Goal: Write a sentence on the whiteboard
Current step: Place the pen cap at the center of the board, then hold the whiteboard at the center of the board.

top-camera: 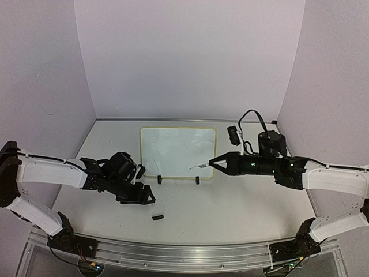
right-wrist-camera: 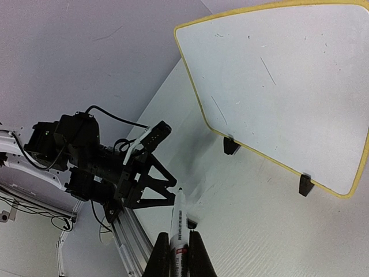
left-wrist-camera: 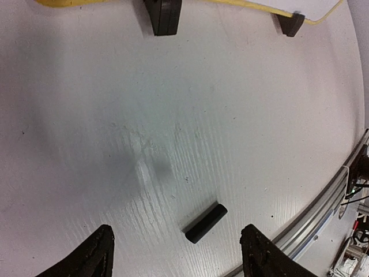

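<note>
black cap [left-wrist-camera: 205, 223] on white table [left-wrist-camera: 242, 115]

whiteboard [top-camera: 177, 151]: glossy, smooth | table [left-wrist-camera: 173, 115]: matt, finely grained | cap [left-wrist-camera: 205, 223]: matt black plastic | rail [top-camera: 173, 254]: brushed metal

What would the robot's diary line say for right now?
left fingers: open near black cap | right fingers: shut on marker | whiteboard: no words yet

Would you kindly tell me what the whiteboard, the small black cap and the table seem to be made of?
The whiteboard looks like a smooth, glossy white sheet, faintly scuffed, probably coated board or plastic; its yellow rim looks like plastic. The cap is matte black, most likely plastic. The table shows fine parallel grain lines under a white finish, so perhaps painted or laminated wood.
</note>
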Robot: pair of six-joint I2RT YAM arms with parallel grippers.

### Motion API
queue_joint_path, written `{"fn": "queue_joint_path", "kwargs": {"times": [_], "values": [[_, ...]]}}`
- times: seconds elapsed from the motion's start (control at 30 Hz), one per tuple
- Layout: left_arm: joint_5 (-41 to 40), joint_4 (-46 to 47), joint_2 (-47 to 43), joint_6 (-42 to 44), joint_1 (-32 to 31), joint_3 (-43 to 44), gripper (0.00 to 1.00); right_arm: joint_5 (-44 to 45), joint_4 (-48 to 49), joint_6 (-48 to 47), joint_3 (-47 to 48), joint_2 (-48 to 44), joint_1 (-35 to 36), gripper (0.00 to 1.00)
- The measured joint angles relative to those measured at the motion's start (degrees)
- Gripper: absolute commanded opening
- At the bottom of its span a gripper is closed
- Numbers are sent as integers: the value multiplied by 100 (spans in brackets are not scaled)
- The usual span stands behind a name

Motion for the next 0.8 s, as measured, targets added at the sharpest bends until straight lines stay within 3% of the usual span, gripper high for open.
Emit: {"fn": "queue_joint_path", "kwargs": {"times": [0.43,0.8], "values": [[37,-463,-515,1078,1612,924,80,401,-59,-118,0,-185,0,0],[-58,-43,650,1975,1934,2233,80,494,-42,-130,0,-350,0,0]]}}
